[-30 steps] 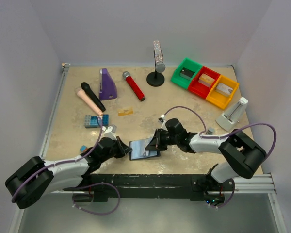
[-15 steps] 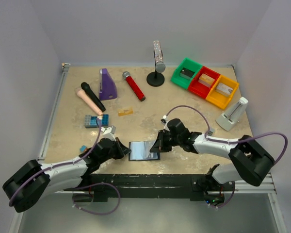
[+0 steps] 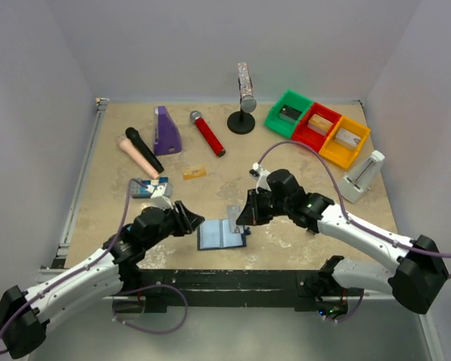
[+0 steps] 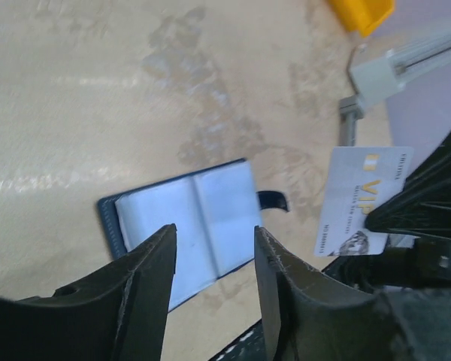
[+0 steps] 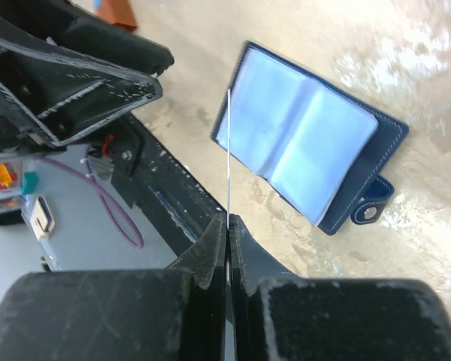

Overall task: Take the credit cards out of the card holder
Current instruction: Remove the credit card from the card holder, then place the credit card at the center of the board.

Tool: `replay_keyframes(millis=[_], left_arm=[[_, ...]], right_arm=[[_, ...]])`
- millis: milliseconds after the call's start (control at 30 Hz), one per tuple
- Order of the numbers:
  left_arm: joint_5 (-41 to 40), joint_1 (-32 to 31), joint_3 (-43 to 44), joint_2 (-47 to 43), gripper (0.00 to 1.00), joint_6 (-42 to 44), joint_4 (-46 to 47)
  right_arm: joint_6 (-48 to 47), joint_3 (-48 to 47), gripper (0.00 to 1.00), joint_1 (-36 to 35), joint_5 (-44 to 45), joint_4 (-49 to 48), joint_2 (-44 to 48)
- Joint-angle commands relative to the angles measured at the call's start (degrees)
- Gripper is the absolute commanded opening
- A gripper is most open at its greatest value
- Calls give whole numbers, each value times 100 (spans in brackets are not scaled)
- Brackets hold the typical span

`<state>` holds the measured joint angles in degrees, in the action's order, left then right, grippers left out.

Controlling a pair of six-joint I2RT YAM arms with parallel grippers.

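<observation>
The card holder point(image 3: 221, 235) lies open and flat on the table near the front edge, its pale blue-grey pockets point(image 4: 186, 222) facing up and its snap tab point(image 5: 370, 211) to one side. Just above its right end, my right gripper point(image 3: 243, 216) is shut on a pale silvery-white credit card point(image 4: 361, 200). That card shows edge-on point(image 5: 228, 150) in the right wrist view, clear of the holder. My left gripper point(image 4: 214, 239) hovers open over the holder's left part, with nothing between its fingers point(image 4: 152, 280). An orange-gold card point(image 3: 194, 173) lies further back on the table.
A studded blue brick block point(image 3: 146, 186) sits left of the holder. Further back are a black microphone point(image 3: 143, 149), a red one point(image 3: 207, 132), a purple object point(image 3: 166, 130) and a microphone stand point(image 3: 243, 120). Green, red and yellow bins point(image 3: 316, 128) and a white stand point(image 3: 361, 177) are at the right.
My left gripper has opened, let go of the card holder and risen. My right gripper has lifted away with the pale card, and the holder now lies flat.
</observation>
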<state>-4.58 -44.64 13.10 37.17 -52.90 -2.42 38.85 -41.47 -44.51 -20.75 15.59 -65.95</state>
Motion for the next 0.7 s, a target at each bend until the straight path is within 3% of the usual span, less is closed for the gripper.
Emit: replay_keyframes(millis=[0,133,300,433,667], left_arm=[[-9,17,535,-683,57,499,-331],[289,17,369,-1272,61,877,467],[2421,52,447,-1572,65,1291,1303],[3462,61,640,-1300,64,1204,1744],[4228,52,641,-993,61,888,2482]], right_arm=[[-1176,-607,0,21,-306,804,372],[-1625,-739,0,22,-1271,910,671],[-2196,-1239,0,-101,-3204,1454,663],[-2750,-1565,0,-488,-3233,2218,672],[-3006,-1697,0,-813,-3128,2589,522]])
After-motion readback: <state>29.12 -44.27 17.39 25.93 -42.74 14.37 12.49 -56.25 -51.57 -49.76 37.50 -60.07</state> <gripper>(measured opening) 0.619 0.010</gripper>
